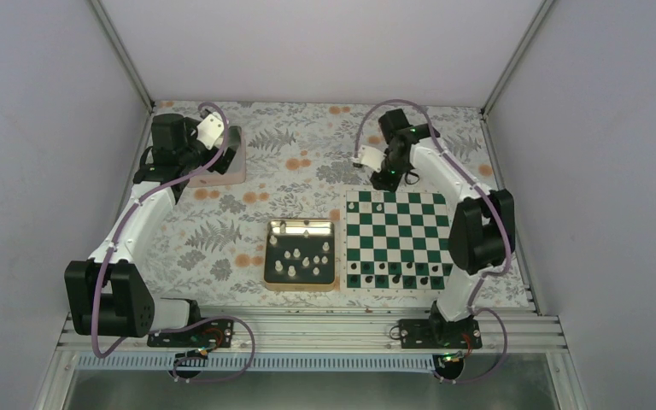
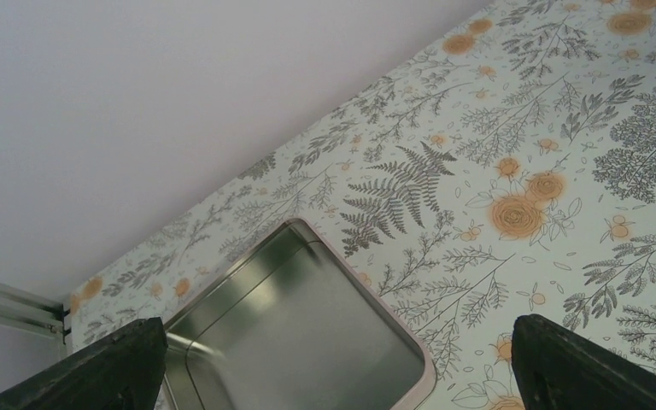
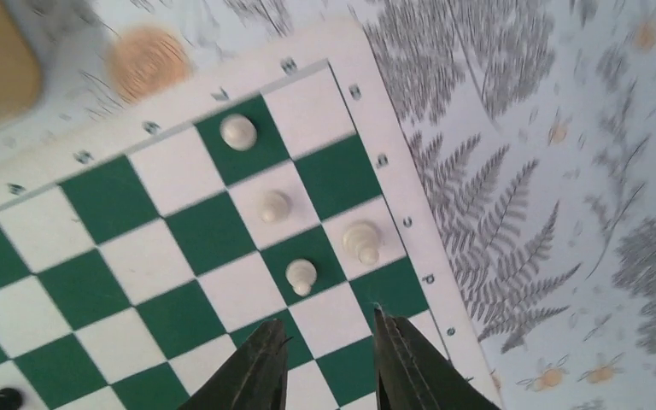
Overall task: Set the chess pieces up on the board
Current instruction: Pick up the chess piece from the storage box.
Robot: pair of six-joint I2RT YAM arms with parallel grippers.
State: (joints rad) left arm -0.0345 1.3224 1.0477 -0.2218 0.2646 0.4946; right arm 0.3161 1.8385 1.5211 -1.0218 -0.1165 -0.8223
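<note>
The green-and-white board (image 1: 397, 224) lies right of centre. Several white chess pieces (image 1: 301, 256) stand in the gold-rimmed tray (image 1: 301, 285) to its left. In the right wrist view, four white pieces stand near the board's corner (image 3: 179, 222): one on a green square (image 3: 238, 131), one on white (image 3: 274, 205), a taller one by the edge (image 3: 363, 241) and one (image 3: 301, 275) just ahead of my fingertips. My right gripper (image 3: 329, 325) hovers over that far left corner (image 1: 386, 178), open with nothing between the fingers. My left gripper (image 2: 350, 376) is open wide above an empty tin.
Black pieces (image 1: 393, 278) line the board's near row. An empty pink-rimmed metal tin (image 2: 299, 333) sits at the far left of the table (image 1: 231, 171), under the left gripper (image 1: 226, 145). Grey walls and metal posts close in the floral table.
</note>
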